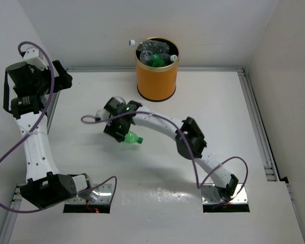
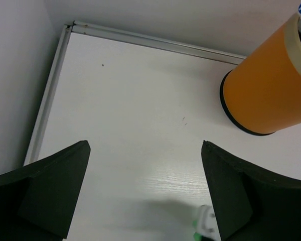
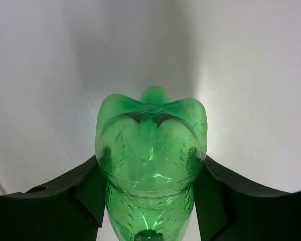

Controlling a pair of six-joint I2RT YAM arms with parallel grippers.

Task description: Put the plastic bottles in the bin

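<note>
A green plastic bottle [image 3: 150,150] fills the right wrist view, base towards the camera. My right gripper [image 3: 150,168] is shut on it, one finger pressing each side of its body. From above, this bottle [image 1: 133,138] sticks out of the right gripper [image 1: 121,131] over the middle-left of the table. The orange bin [image 1: 156,79] stands at the back centre with several plastic bottles [image 1: 157,53] piled inside, one clear bottle [image 1: 134,43] poking over its left rim. My left gripper [image 2: 145,145] is open and empty, held high at the far left [image 1: 61,79], facing the bin [image 2: 271,85].
A metal rail [image 1: 256,117] runs along the table's right side and another [image 2: 47,95] along the left. White walls close in the back and both sides. Purple cables loop off both arms. A white-and-green part [image 2: 206,226] shows at the bottom of the left wrist view.
</note>
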